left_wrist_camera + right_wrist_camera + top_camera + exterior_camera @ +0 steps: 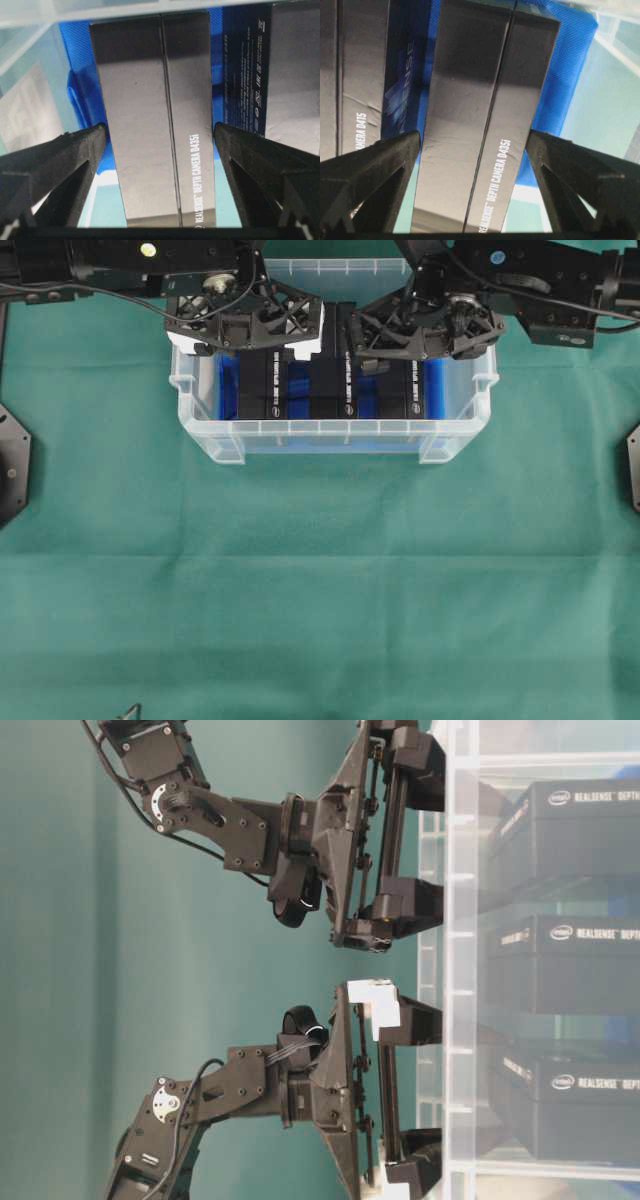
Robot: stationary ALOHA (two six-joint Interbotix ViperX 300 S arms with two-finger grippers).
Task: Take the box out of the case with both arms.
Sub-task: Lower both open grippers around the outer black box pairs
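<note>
The clear case [330, 430] with a blue liner holds three black boxes standing on edge. My left gripper [248, 343], the one with white parts, is closed on the sides of the left box [262, 390]. In the left wrist view that box [150, 100] lies between the two fingers [70, 155]. My right gripper [420, 343] is closed on the sides of the right box [398, 390], which the right wrist view shows framed by the fingers [570, 165]. From table level both grippers [405, 1095] [410, 835] have their fingertips below the rim, down at the boxes.
The middle box [330, 390] stands between the other two, close beside each. Green cloth [320, 590] covers the table around the case. Black arm bases sit at the left edge [12, 465] and right edge [634, 465]. A small dark object [130, 712] lies at the front edge.
</note>
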